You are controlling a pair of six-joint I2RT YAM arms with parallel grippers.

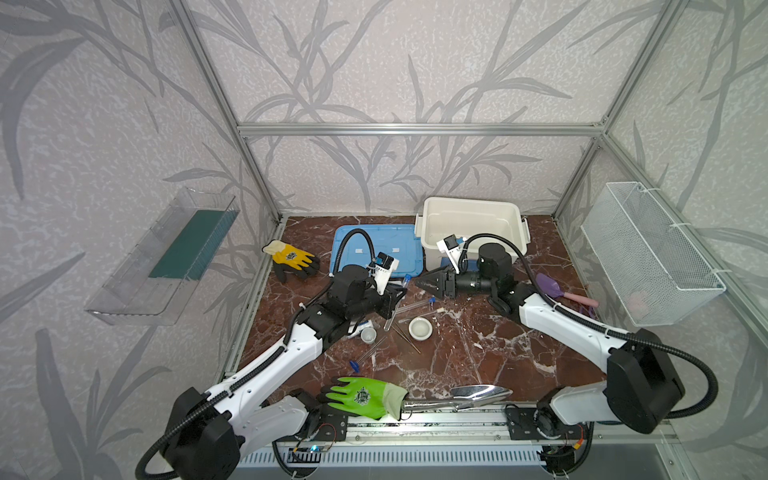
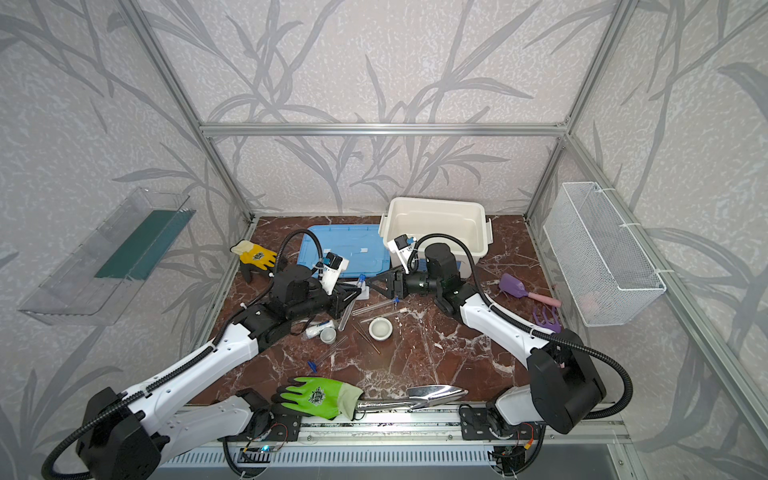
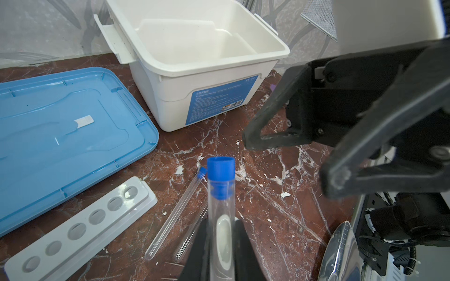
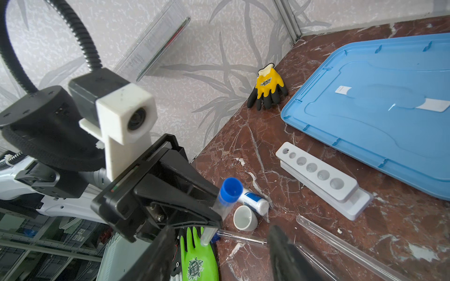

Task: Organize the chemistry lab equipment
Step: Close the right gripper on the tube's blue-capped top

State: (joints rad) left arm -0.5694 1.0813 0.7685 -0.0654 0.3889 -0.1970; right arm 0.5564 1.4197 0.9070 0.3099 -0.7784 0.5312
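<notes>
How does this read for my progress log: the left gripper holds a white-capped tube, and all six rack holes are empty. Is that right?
Not quite: the cap is blue, not white. The left wrist view shows the left gripper shut on a blue-capped tube. The rest stands: all six holes of the rack are empty.

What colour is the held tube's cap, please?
The cap is blue, clearest in the left wrist view.

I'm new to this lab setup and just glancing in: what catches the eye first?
The left hand grips a blue-capped tube above mid-table, the open right hand facing it closely. Then the bright green glove at the front edge, and the white bin beside its blue lid at the back.
</notes>
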